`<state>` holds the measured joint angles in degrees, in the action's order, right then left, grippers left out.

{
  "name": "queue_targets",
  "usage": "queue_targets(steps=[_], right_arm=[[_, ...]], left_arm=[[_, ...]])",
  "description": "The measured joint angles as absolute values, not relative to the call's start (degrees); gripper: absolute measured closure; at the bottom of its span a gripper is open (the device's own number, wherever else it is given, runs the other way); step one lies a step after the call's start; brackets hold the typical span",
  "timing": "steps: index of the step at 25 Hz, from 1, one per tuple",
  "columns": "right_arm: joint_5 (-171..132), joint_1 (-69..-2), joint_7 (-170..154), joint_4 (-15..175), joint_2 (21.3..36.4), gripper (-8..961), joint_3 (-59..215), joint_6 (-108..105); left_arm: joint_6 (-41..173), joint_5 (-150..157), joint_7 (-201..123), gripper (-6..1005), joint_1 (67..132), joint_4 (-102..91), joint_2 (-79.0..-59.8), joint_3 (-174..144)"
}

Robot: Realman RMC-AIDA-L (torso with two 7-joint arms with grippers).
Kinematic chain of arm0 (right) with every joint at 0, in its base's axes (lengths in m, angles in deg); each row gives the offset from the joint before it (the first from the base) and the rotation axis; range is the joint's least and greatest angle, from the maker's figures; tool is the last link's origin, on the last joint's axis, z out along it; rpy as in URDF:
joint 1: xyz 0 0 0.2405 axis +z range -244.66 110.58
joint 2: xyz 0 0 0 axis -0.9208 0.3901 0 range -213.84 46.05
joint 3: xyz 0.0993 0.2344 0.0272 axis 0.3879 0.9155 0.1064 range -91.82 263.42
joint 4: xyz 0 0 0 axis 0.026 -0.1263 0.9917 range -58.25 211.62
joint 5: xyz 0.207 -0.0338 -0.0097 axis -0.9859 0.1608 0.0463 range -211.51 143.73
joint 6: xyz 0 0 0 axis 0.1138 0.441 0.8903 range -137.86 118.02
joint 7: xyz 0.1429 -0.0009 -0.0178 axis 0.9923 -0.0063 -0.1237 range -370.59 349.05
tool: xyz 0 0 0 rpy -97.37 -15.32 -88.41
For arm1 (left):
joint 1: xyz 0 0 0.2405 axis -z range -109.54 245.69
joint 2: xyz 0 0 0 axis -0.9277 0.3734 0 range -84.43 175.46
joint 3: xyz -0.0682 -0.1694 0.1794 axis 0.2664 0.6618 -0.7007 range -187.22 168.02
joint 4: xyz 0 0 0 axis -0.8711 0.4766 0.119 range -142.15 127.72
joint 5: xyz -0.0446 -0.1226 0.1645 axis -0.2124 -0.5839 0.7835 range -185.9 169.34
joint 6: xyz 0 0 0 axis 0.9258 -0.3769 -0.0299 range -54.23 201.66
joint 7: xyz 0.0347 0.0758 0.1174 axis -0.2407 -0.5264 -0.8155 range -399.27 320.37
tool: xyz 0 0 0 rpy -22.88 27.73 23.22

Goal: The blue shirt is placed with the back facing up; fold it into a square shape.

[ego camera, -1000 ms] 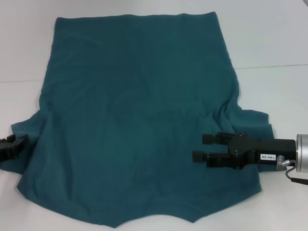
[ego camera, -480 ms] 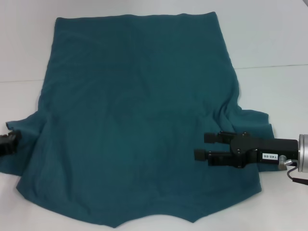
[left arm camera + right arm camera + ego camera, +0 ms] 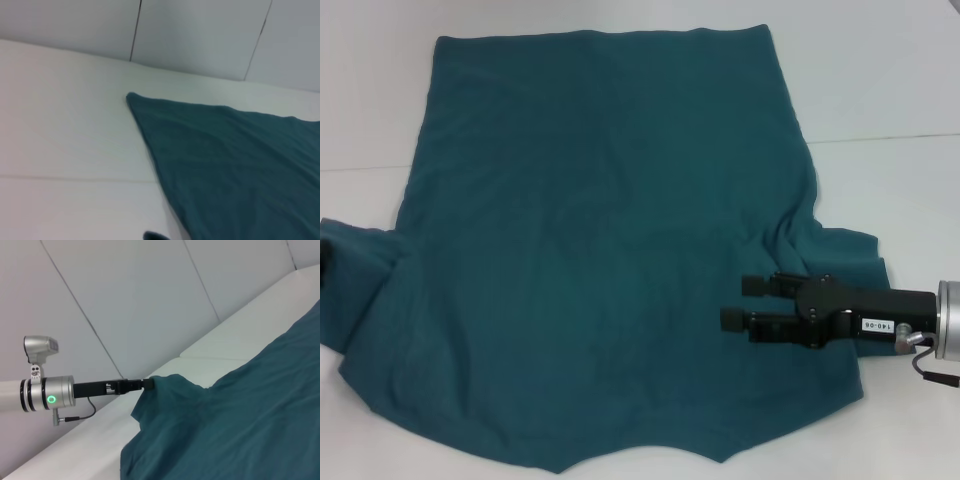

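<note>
A white bench (image 3: 900,70) fills the head view, and the blue shirt (image 3: 600,250) lies spread across most of it, plain side up, its straight hem at the far end and its wider, sleeved end nearest the robot. The cloth is mostly flat, with soft creases near the right sleeve. The left sleeve is pulled up off the bench into a raised peak at the left edge of the head view. In the right wrist view the left pincer (image 3: 148,384) is clamped shut on the tip of that lifted sleeve, its silver arm reaching in from the side. The right pincer (image 3: 741,303) hovers over the shirt's right side near the right sleeve, its two black fingers parted with nothing between them, pointing toward the shirt's middle
</note>
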<state>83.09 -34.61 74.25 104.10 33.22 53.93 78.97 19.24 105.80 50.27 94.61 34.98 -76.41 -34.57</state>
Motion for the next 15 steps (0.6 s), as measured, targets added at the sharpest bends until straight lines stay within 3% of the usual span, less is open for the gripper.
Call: queue_targets(steps=[15], right_arm=[[83.0,-34.6,74.1,104.3,34.06,41,54.6,78.4]], left_arm=[[19.0,106.0,51.8,980,94.5,39.8,-76.01,-34.6]])
